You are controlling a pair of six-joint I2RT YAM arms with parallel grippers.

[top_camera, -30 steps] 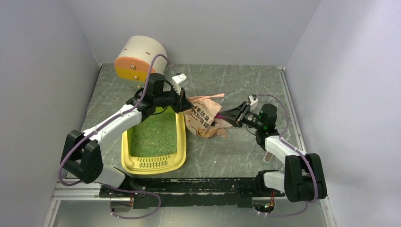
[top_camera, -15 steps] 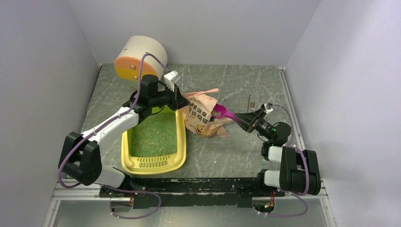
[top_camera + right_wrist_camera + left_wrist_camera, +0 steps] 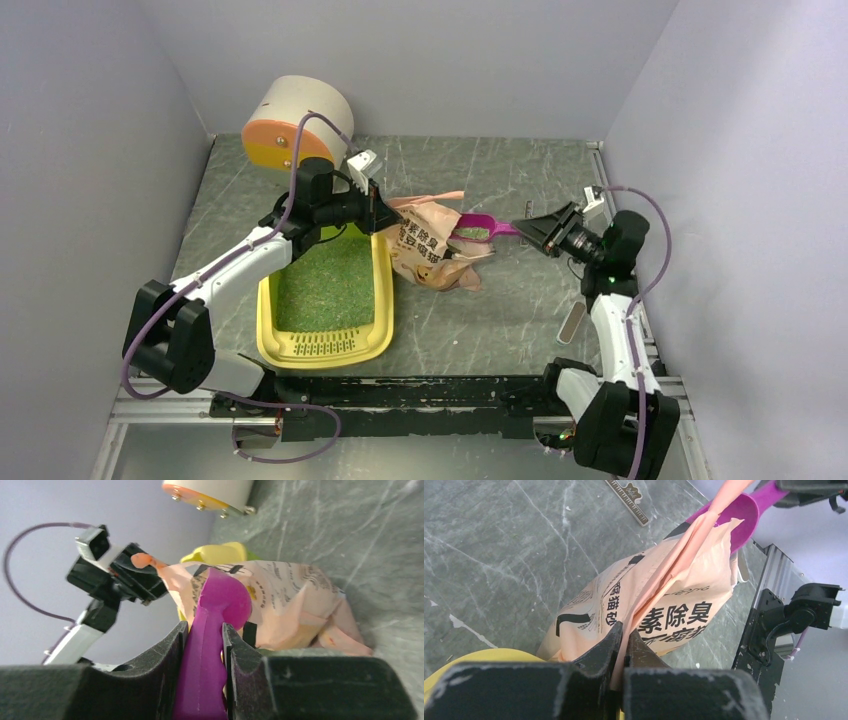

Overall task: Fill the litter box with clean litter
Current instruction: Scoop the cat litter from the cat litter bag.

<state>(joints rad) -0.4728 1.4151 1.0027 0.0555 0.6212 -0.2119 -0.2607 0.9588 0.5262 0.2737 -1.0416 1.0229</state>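
Observation:
The yellow litter box (image 3: 384,300) lies at the left, its bed covered in green clean litter (image 3: 325,285). Beside its far right corner slumps the pink-beige bag (image 3: 428,252). My left gripper (image 3: 378,210) is shut on the bag's top edge, and the wrist view shows the pink film pinched between the fingers (image 3: 624,630). My right gripper (image 3: 535,228) is shut on the handle of the magenta scoop (image 3: 478,228). The scoop hangs level just above the bag's mouth, with green granules in its bowl. In the right wrist view the scoop (image 3: 220,600) points at the bag (image 3: 295,600).
A white cylinder with an orange end (image 3: 295,120) lies at the back left corner, behind the litter box. A pale flat strip (image 3: 572,322) rests on the table near the right arm. Grey walls close in on three sides.
My right arm pulled back and rose, drawing the scoop out of the bag; it now hangs above the bag's mouth with green litter in it. The left gripper shifted slightly left, still holding the bag.

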